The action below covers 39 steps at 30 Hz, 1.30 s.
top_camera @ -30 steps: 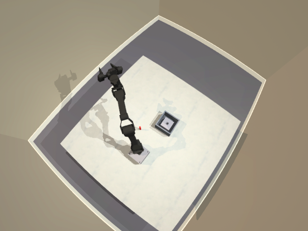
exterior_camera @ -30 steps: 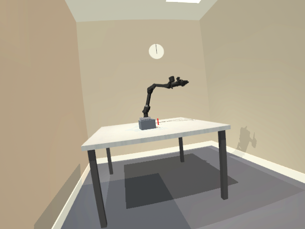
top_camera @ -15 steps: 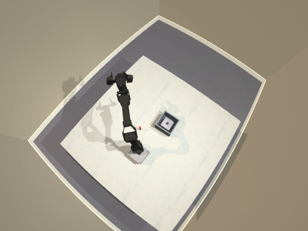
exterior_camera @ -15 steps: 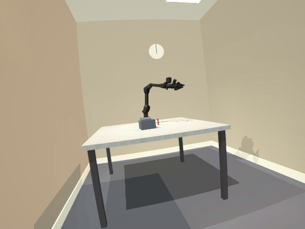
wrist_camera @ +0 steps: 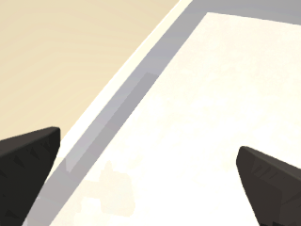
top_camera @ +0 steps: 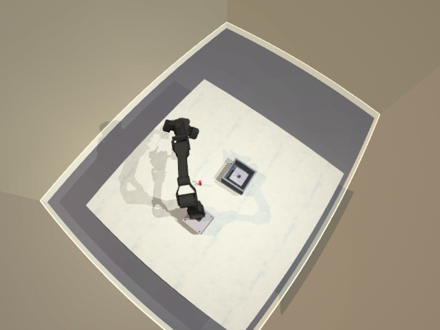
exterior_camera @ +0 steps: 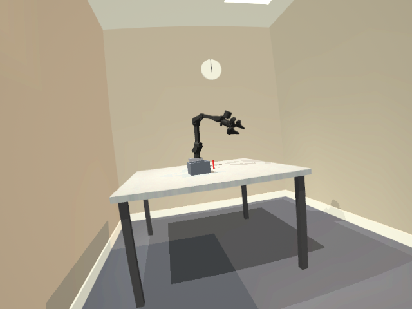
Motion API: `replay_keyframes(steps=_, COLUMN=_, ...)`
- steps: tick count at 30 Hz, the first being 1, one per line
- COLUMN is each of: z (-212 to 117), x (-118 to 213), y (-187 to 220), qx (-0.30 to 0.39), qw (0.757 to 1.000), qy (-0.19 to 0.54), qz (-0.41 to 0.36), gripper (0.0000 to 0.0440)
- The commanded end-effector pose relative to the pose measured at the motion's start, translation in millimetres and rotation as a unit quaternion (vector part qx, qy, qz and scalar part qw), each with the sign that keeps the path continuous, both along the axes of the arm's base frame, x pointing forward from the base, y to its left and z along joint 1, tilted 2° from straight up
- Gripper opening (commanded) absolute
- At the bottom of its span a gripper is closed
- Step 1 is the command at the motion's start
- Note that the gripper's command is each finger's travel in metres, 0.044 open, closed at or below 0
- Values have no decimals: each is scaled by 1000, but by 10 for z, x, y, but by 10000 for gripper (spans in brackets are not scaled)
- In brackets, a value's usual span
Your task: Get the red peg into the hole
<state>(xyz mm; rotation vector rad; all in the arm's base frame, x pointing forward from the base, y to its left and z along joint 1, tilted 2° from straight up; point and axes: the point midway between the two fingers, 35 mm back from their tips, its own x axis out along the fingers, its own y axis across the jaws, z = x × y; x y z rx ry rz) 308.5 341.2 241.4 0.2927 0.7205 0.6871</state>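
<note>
Gripper (top_camera: pixel 181 124) (exterior_camera: pixel 241 130) (wrist_camera: pixel 151 146): black. Below it, tabletop (top_camera: pixel 277 199) (exterior_camera: pixel 252 176) (wrist_camera: pixel 198 113): off-white, faint grey-blue marbling. Away from it: peg (top_camera: pixel 200 183) (exterior_camera: pixel 213 164) plain red; box (top_camera: pixel 232 185) (exterior_camera: pixel 199 167) slate grey.

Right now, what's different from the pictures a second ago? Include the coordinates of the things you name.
The arm's gripper (top_camera: pixel 181 124) (exterior_camera: pixel 242 129) (wrist_camera: pixel 151 146) swung in over the table (top_camera: pixel 269 248) (exterior_camera: pixel 266 169) (wrist_camera: pixel 202 118) and dipped lower. Nothing was taken hold of. The red peg (top_camera: pixel 200 183) (exterior_camera: pixel 213 164) still stands upright, and the open box (top_camera: pixel 243 190) (exterior_camera: pixel 199 167) hasn't moved.
</note>
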Motion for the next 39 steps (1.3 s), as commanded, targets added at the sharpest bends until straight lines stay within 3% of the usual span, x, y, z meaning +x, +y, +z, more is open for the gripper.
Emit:
replay_keyframes(steps=1, z=-310, x=-83, y=-200, qx=-32, qw=997, qy=57, qz=-32, gripper=440)
replay_keyframes(steps=9, z=-782, x=-283, y=-601, qx=-84, qw=978, qy=163, qz=-103, gripper=440)
replay_keyframes(steps=18, z=-1205, x=-553, y=-1080, qx=-139, qw=933, qy=268, qz=-194, gripper=440)
replay_keyframes(steps=39, z=-1863, x=-1205, y=-2046, qx=-230, qw=765, qy=431, qz=-419, gripper=435)
